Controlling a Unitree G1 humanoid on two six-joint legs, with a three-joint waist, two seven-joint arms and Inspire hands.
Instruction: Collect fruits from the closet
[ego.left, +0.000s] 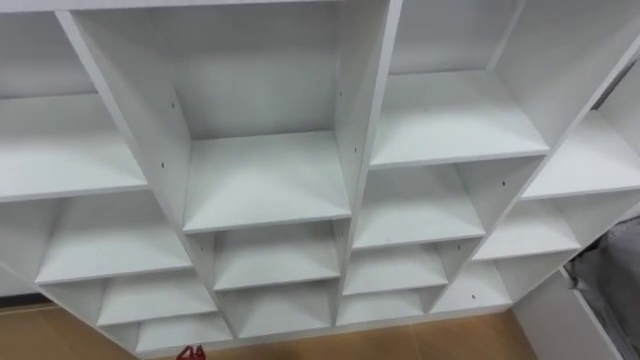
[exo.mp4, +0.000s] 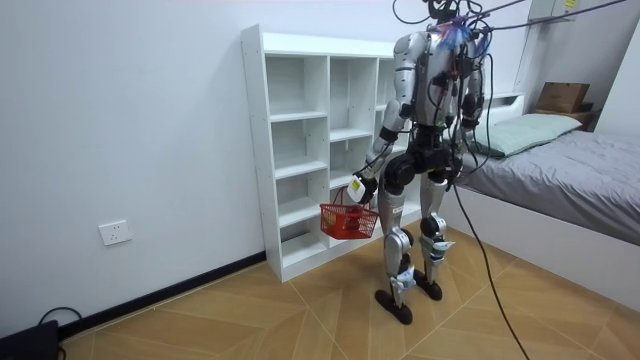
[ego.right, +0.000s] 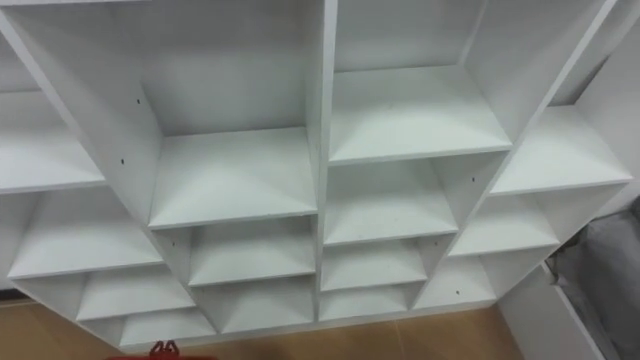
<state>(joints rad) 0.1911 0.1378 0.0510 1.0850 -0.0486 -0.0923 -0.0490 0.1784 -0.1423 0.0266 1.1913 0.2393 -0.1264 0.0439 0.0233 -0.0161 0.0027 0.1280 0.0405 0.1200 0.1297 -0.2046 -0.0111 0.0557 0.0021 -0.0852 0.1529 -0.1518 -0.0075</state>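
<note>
I stand on the wooden floor (exo.mp4: 250, 312) before the white closet (ego.left: 265, 185), a bed (exo.mp4: 570, 185) beside. My left hand (exo.mp4: 362, 188) is closed around the red basket (exo.mp4: 348, 222) handle.

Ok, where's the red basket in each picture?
Left eye view: the red basket is a red sliver at the bottom edge, left of centre.
Right eye view: the same sliver at the bottom edge, further left.
Room view: it hangs from the left hand, low at the robot's side.
Shared landmark: the white shelf unit.
</note>
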